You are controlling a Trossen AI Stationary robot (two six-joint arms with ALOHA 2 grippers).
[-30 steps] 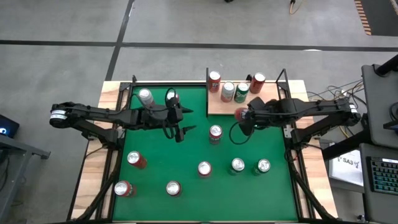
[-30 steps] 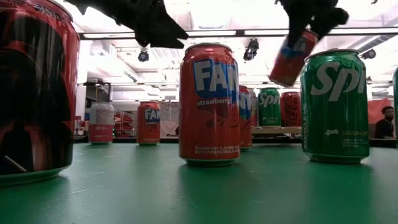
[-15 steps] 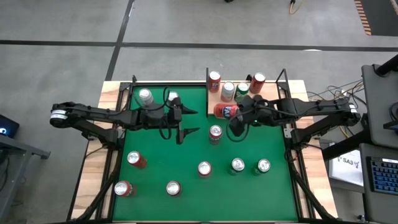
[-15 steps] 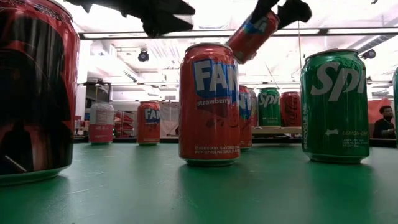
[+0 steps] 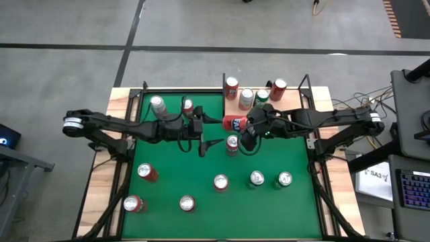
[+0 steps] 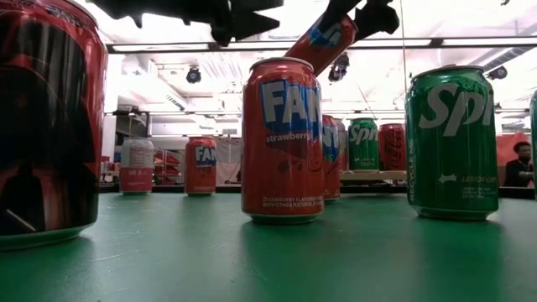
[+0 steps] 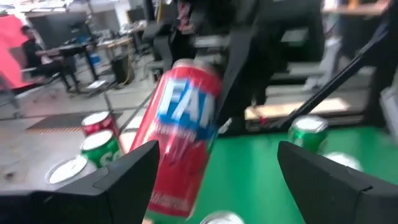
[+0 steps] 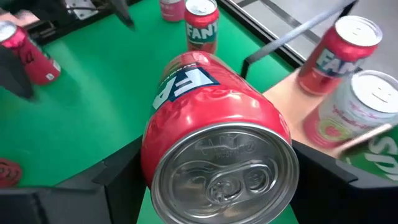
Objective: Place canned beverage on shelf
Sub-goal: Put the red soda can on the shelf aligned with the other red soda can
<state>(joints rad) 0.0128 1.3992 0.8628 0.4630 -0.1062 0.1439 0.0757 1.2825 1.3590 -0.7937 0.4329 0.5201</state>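
Right tool (image 5: 246,128) clamps the red Fanta can (image 5: 233,123), now tipped sideways and swung left off the shelf (image 5: 232,113) edge over the bench (image 5: 168,168); left tool (image 5: 201,138), fingers spread and empty, has closed in; looks like a handover, not placement.

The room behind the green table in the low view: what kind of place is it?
Probably a robotics lab or workshop: long ceiling strip lights, a bare grey concrete floor, and a person seated at a cluttered desk.
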